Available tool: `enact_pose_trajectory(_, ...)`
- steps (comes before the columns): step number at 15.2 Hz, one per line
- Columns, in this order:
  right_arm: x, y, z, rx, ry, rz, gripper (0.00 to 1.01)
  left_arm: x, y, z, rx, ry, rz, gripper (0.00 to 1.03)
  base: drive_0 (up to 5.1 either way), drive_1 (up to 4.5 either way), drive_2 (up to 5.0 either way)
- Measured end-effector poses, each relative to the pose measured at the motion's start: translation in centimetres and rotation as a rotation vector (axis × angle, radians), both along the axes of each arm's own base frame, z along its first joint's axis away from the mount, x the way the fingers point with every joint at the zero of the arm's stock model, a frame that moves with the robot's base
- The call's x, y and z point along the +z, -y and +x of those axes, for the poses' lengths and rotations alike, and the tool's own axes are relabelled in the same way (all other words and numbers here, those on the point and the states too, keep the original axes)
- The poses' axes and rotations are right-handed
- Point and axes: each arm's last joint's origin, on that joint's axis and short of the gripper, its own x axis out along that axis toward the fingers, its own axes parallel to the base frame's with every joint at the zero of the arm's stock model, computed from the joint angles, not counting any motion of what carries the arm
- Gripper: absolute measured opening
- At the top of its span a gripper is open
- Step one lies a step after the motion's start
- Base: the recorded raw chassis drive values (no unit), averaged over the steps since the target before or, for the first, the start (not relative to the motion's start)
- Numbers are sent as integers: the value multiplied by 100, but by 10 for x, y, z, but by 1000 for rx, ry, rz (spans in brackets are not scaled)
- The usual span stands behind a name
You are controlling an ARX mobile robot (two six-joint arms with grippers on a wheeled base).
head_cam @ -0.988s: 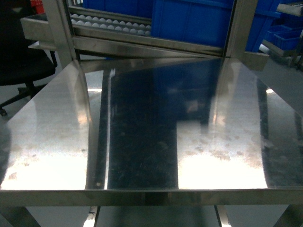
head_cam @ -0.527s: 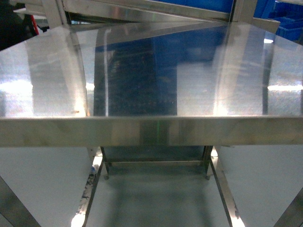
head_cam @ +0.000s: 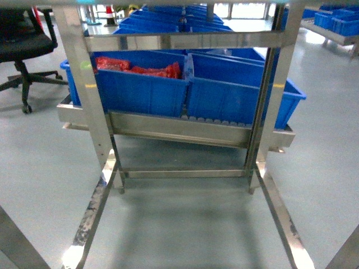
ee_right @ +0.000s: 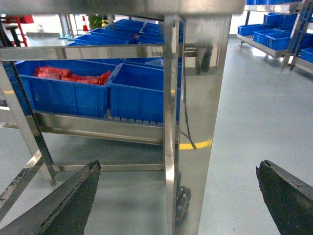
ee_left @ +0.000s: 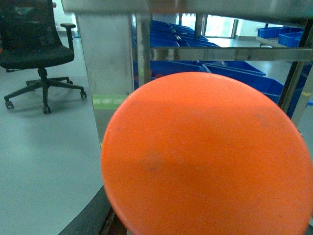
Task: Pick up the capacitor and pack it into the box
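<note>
Though neither capacitor nor pink box is shown in any view, the task is judged already started, as the left pincer holds something; the rest is left to do.

The steel rack [head_cam: 168, 126] is taken as landmark. On its lower shelf two blue bins are seen side by side: the left blue bin [head_cam: 140, 89] holds red packets [head_cam: 140, 68], the right blue bin [head_cam: 235, 92] shows nothing identifiable. An office chair [head_cam: 22, 39] stands left of the rack.

An orange disc [ee_left: 208, 156] blocks most of the left wrist view, so the left pincer is not seen. The right pincer [ee_right: 181, 200] is spread wide and holds nothing, with the rack leg [ee_right: 171, 122] between its fingers in that view. Box location: cannot be told.
</note>
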Motion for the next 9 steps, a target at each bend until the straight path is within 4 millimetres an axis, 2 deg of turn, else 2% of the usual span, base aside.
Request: enact_pose_trajectory(9, 0, 0, 0, 0, -2, 1, 98, 0, 0, 0, 0, -1, 0, 44, 0, 0, 0)
